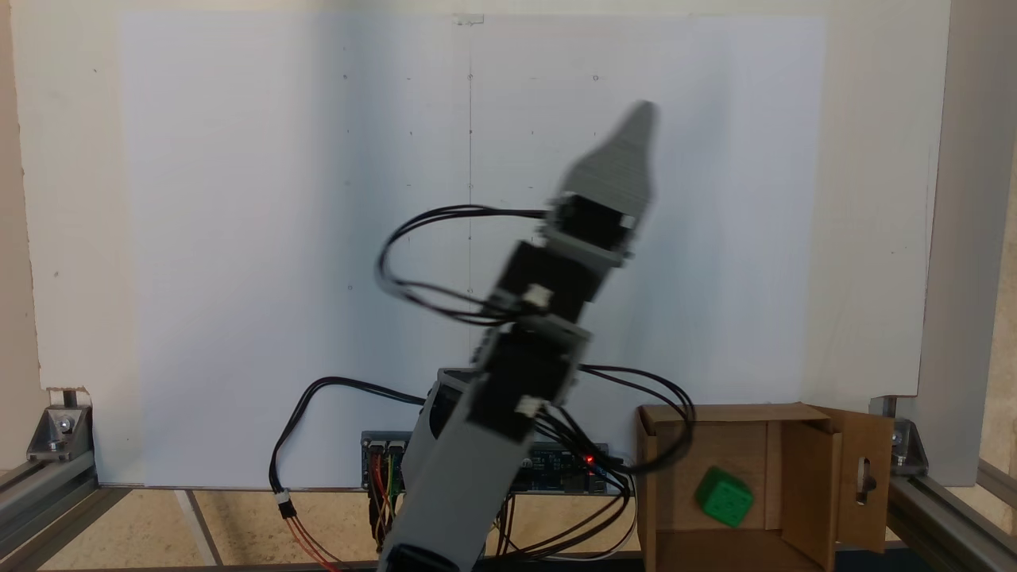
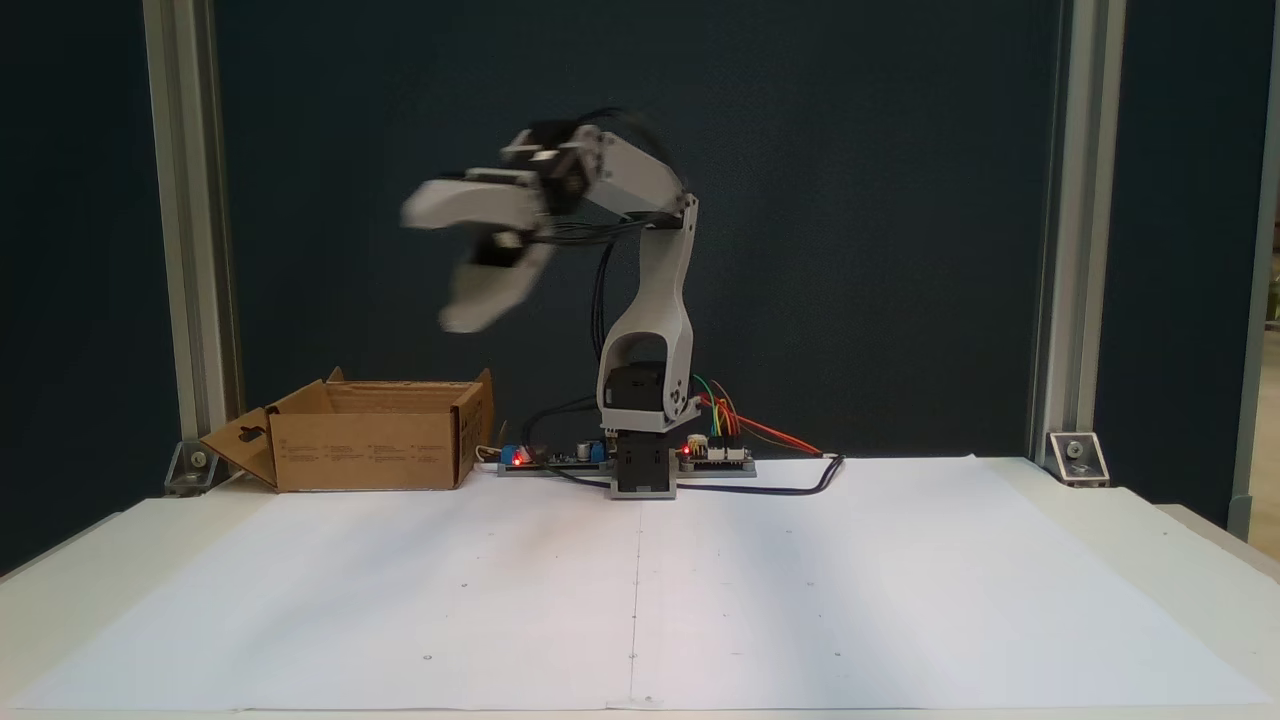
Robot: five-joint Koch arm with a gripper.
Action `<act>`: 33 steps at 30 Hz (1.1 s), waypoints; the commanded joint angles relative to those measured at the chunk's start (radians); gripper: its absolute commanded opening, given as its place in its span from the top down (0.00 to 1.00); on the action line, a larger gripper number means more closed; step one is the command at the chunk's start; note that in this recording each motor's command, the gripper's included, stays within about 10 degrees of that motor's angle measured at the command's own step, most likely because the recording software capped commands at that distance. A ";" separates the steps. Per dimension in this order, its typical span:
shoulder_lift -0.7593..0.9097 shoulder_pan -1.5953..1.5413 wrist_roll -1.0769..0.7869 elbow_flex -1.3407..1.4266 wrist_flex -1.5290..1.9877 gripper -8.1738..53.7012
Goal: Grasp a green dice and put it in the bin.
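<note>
White paper [image 2: 640,600] covers most of the tabletop up front in a fixed view, bare apart from a few tiny marks, so nothing on that stretch gets in the arm's way. Further back sits the arm's base with the circuit boards [image 2: 715,458] and a tangle of coloured wires beside it, little red lights glowing. Off to the left in that view is the bin [image 2: 365,450], flaps splayed open, one flap showing the slot handle. Looking down from the other fixed view, the green dice [image 1: 724,496] is already lying inside the bin, on the cardboard floor and apart from the walls. So I'd say the drop is done and we're in the pull-away step. Up above the box, the gripper [image 2: 432,268] is blurry with motion, jaws partly open with nothing between them. Next move, my guess, is just swinging back to a rest pose over the paper, which doesn't need much care. Only thing I'd watch is the black cables [image 1: 636,397] looping near the bin's edge, could snag a flap.
</note>
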 commanded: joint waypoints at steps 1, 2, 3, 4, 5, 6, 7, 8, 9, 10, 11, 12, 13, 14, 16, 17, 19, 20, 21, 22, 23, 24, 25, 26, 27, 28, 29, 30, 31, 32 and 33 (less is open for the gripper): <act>0.066 -0.123 0.037 0.011 -0.035 0.16; 0.086 -0.172 0.037 0.037 -0.035 0.16; 0.106 -0.216 0.037 0.061 -0.035 0.16; 0.129 -0.261 0.038 0.091 -0.035 0.16; 0.150 -0.299 0.040 0.120 -0.037 0.16; 0.172 -0.331 0.043 0.152 -0.037 0.16; 0.183 -0.362 0.043 0.186 -0.041 0.16; 0.199 -0.383 0.043 0.230 -0.071 0.16; 0.229 -0.408 0.040 0.321 -0.169 0.15; 0.247 -0.414 0.035 0.385 -0.196 0.15; 0.258 -0.414 0.034 0.446 -0.244 0.15; 0.275 -0.413 0.034 0.500 -0.288 0.15; 0.290 -0.410 0.035 0.552 -0.331 0.15; 0.307 -0.407 0.035 0.600 -0.371 0.15; 0.333 -0.407 0.035 0.692 -0.458 0.15; 0.342 -0.403 0.035 0.730 -0.504 0.15; 0.353 -0.388 0.034 0.802 -0.590 0.15; 0.356 -0.380 0.034 0.834 -0.635 0.15; 0.357 -0.373 0.034 0.867 -0.678 0.15; 0.360 -0.364 0.034 0.897 -0.722 0.16; 0.360 -0.354 0.034 0.923 -0.764 0.16; 0.360 -0.344 0.035 0.945 -0.808 0.16; 0.364 -0.328 0.038 0.963 -0.849 0.16; 0.367 -0.316 0.038 0.977 -0.889 0.15; 0.370 -0.307 0.038 0.989 -0.931 0.15; 0.382 -0.305 0.038 0.999 -0.971 0.15; 0.396 -0.305 0.040 1.011 -1.014 0.15; 0.416 -0.307 0.040 1.026 -1.057 0.15; 0.434 -0.307 0.040 1.040 -1.098 0.15; 0.448 -0.308 0.041 1.055 -1.139 0.15; 0.457 -0.308 0.041 1.068 -1.181 0.15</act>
